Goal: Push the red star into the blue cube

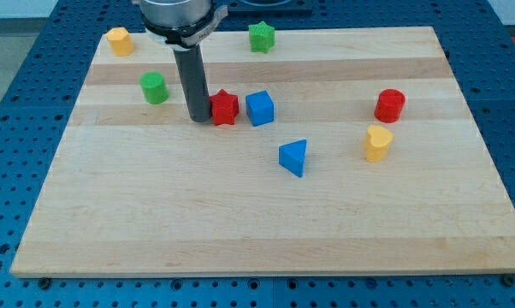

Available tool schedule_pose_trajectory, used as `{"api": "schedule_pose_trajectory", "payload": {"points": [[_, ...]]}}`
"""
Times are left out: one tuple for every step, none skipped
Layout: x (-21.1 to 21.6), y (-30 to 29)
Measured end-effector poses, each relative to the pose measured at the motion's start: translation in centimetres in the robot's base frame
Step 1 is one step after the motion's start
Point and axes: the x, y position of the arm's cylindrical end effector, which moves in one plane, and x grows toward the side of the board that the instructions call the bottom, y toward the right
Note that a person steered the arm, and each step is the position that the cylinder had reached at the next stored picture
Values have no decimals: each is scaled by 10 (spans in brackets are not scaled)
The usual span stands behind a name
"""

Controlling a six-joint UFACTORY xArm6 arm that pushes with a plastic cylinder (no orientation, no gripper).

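The red star [225, 107] lies on the wooden board, a little left of the blue cube [260, 109], with a narrow gap between them. My tip [198, 118] stands on the board right against the star's left side, opposite the cube. The dark rod rises from it to the view's top.
A blue triangular block [294, 157] lies below and right of the cube. A green cylinder [154, 87] is left of the rod. A yellow block [119, 40] and a green star [261, 37] sit near the top edge. A red cylinder [390, 105] and a yellow heart [377, 143] are at the right.
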Motion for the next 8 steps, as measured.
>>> {"api": "schedule_pose_trajectory", "payload": {"points": [[8,18],[16,33],[7,34],[-31,27],[-62,23],[-64,26],[-62,40],[-55,38]]}}
